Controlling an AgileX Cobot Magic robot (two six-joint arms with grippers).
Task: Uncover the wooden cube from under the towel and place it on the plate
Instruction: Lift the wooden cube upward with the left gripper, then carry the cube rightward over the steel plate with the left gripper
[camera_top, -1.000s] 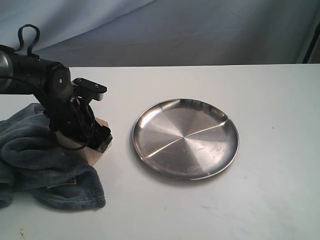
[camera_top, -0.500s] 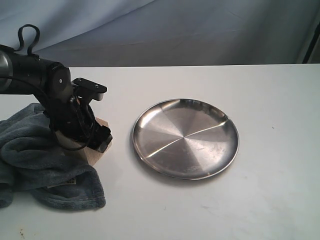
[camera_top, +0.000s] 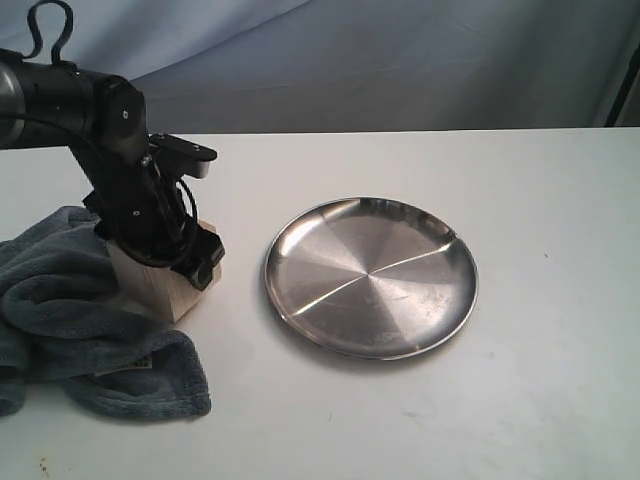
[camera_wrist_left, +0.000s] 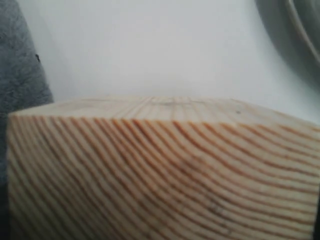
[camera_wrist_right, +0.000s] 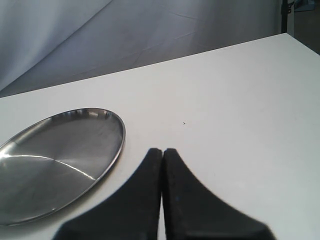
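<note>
The wooden cube (camera_top: 152, 288), pale with grain lines, stands at the towel's right edge, left of the plate (camera_top: 371, 276). My left gripper (camera_top: 168, 256) comes down on it from above with its black fingers closed on the cube's sides. In the left wrist view the cube (camera_wrist_left: 160, 170) fills the lower half, with the blue-grey towel (camera_wrist_left: 20, 70) at one side and the plate's rim (camera_wrist_left: 295, 30) at a corner. The towel (camera_top: 70, 335) lies bunched at the table's left. My right gripper (camera_wrist_right: 162, 152) is shut and empty, hovering beside the plate (camera_wrist_right: 55, 165).
The white table (camera_top: 520, 400) stretches to the right of and in front of the plate. A grey cloth backdrop (camera_top: 400, 60) hangs behind the table's far edge. The right arm stays out of the exterior view.
My left arm has risen and tipped more upright with the cube in its grip. More of the cube's pale face now shows below the fingers. Towel and plate have not moved.
</note>
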